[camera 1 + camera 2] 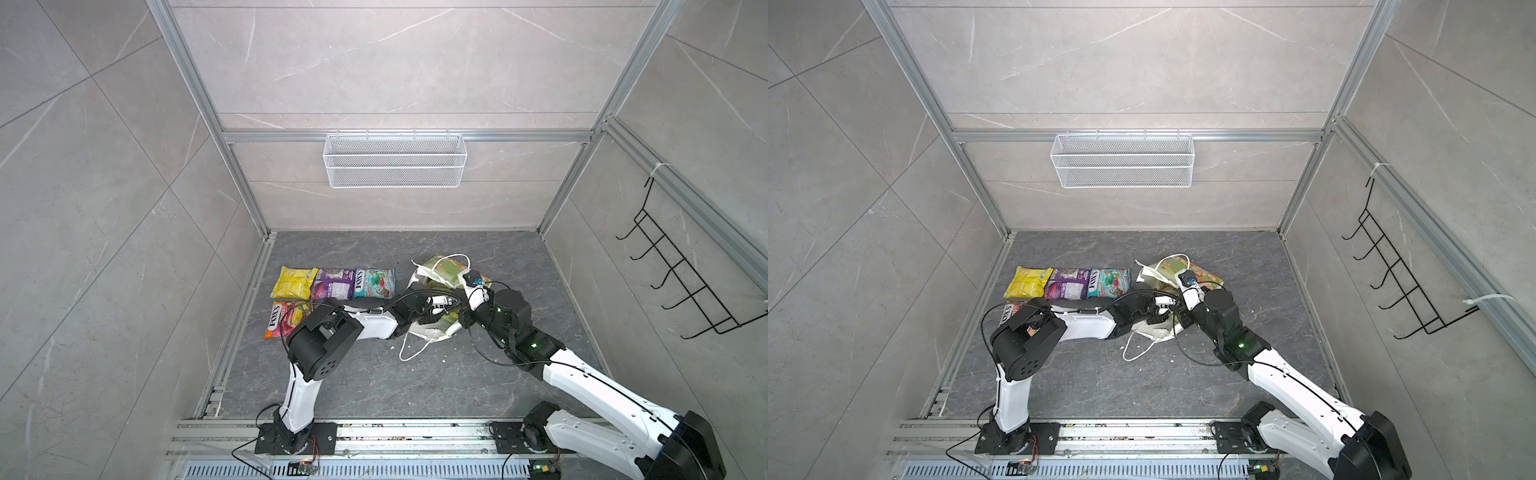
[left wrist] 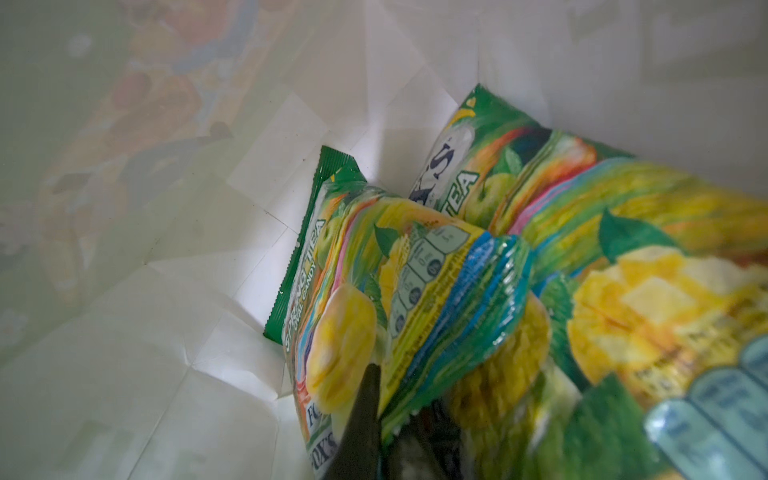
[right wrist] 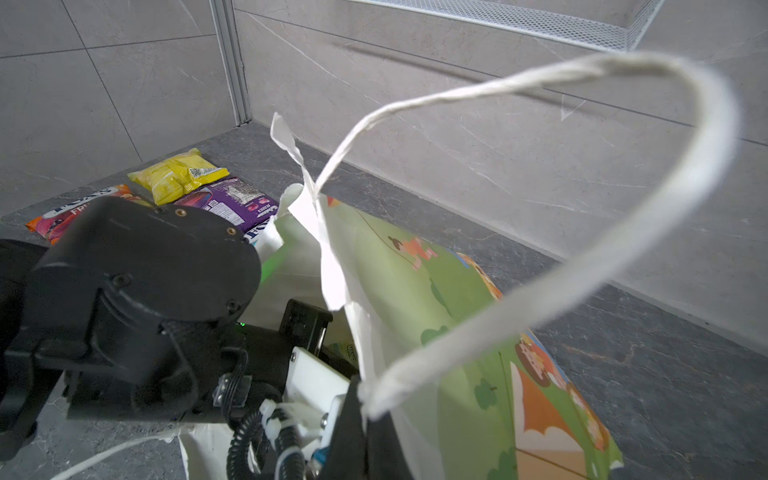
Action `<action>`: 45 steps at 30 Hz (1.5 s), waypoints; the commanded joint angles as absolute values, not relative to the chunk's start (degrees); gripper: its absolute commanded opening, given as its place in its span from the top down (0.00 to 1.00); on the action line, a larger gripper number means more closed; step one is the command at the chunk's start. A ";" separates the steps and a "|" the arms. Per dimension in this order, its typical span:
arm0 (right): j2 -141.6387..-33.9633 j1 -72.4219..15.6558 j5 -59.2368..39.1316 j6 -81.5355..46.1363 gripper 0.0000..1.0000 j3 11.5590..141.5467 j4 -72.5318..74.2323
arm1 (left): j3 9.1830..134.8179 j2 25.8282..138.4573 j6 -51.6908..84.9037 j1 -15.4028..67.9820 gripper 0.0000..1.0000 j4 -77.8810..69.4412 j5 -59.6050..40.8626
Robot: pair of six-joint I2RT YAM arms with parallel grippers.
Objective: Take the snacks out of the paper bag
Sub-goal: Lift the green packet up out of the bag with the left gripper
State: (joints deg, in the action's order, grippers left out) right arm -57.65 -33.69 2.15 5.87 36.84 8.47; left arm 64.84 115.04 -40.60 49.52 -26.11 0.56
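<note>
The paper bag (image 1: 441,267) (image 1: 1173,266) lies open on the dark floor. My left gripper (image 2: 390,415) is deep inside it, shut on a crumpled fold of a green-yellow snack packet (image 2: 436,282). A second green-yellow packet (image 2: 623,216) lies right behind that one. My right gripper (image 3: 365,415) is shut on the bag's rim (image 3: 457,311), at the root of a cord handle (image 3: 623,208). In both top views a yellow packet (image 1: 291,283), a purple one (image 1: 334,284), a teal-red one (image 1: 374,283) and an orange-red one (image 1: 280,322) lie on the floor, left of the bag.
A white wire mesh basket (image 1: 395,160) hangs on the back wall. A black hook rack (image 1: 681,282) is fixed to the right wall. The bag's other cord handle (image 1: 409,351) trails on the floor. The left arm's elbow (image 1: 324,340) overhangs the orange-red packet.
</note>
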 commanded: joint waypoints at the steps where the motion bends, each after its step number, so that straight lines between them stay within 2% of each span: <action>1: -57.70 -33.50 1.31 4.41 1.00 36.25 11.06 | 63.91 111.04 -40.52 50.34 0.96 -27.29 1.91; 4: -58.00 -33.40 1.51 4.23 1.00 36.33 11.51 | 62.40 108.40 -39.93 51.09 1.00 -27.83 3.32; 19: -58.71 -32.67 2.46 3.43 1.00 36.56 10.92 | 52.78 93.93 -40.91 56.77 1.00 -28.85 10.30; 29: -58.54 -32.39 2.83 3.25 1.00 37.00 10.71 | 49.07 80.50 -42.46 61.99 1.00 -24.51 14.88; 38: -59.24 -32.17 3.15 2.99 1.00 37.27 11.32 | 46.27 67.83 -41.12 62.36 1.00 -18.52 17.52; 45: -59.33 -31.65 3.19 2.99 1.00 37.40 11.60 | 43.10 56.84 -41.11 62.35 1.00 -12.38 25.44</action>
State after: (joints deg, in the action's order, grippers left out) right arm -58.89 -32.08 2.20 3.99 36.84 10.41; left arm 42.28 61.04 -41.21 62.35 -12.51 19.88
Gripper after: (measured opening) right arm 0.045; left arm 0.049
